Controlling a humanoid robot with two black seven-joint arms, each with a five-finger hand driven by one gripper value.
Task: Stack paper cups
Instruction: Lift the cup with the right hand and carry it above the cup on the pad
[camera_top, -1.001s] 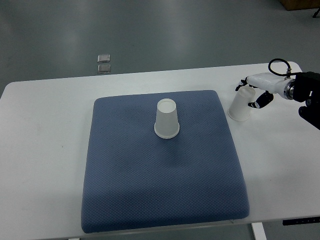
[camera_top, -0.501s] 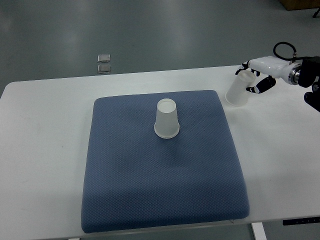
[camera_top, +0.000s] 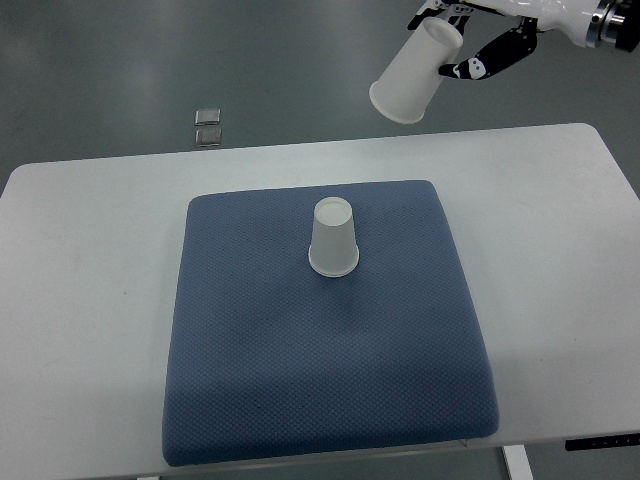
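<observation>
white table (camera_top: 90, 300), grey glossy floor (camera_top: 120, 60), two small metal floor plates (camera_top: 208, 127)

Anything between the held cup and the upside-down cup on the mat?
Nothing visible. The right hand holds the paper cup tilted, up and right of the inverted cup on the blue mat; nothing else stands there.

A white tabletop (camera_top: 90, 290) carries a blue quilted mat (camera_top: 330, 380), which covers most of its middle.
</observation>
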